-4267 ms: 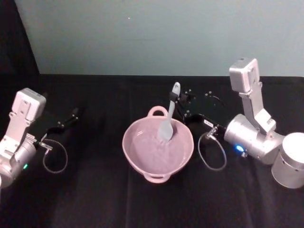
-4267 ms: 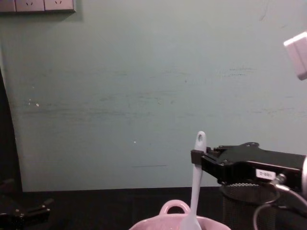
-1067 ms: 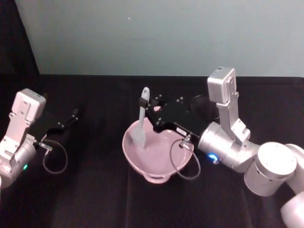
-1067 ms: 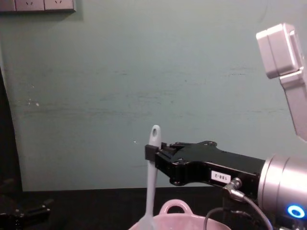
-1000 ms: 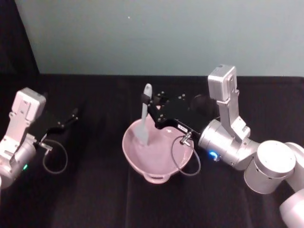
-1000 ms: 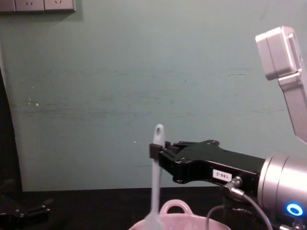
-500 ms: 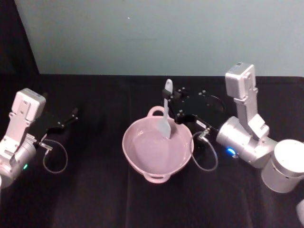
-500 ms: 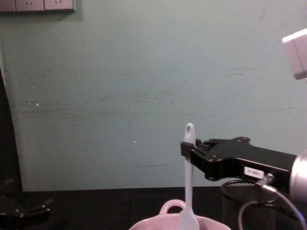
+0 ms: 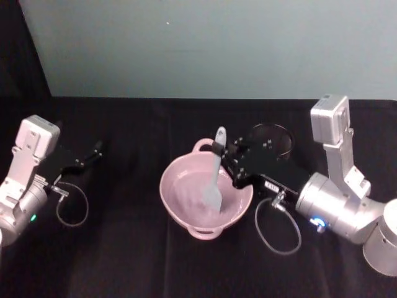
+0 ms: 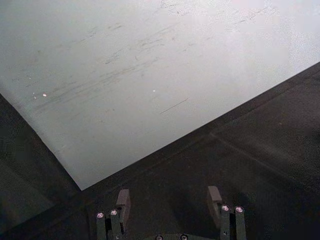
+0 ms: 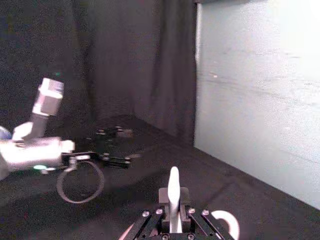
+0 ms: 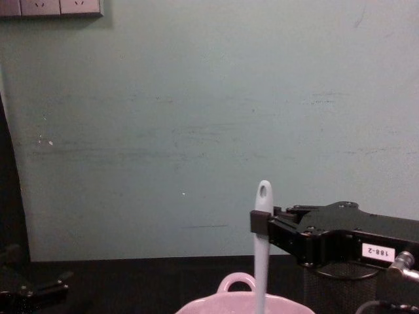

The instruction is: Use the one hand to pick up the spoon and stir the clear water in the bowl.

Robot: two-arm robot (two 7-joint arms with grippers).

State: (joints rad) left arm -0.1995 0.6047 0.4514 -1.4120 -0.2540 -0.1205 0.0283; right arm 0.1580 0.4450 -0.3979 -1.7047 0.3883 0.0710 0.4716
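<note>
The pale pink bowl stands mid-table, its loop handle at the far rim. The white spoon stands nearly upright in it, greyish scoop down in the water near the bowl's middle. My right gripper, black with the "188-2" label, reaches in from the right and is shut on the spoon's handle just below the oval hole. In the right wrist view the handle rises between the fingers. My left gripper is parked far left, fingers apart and holding nothing.
A black wire-mesh cup stands behind the right gripper, right of the bowl. Black cloth covers the table, with a pale green wall behind it. A cable loop hangs from the right wrist, near the bowl's right side.
The right gripper has carried the spoon from the bowl's far rim toward me, so the scoop now sits lower and nearer the bowl's middle. The left arm has not moved.
</note>
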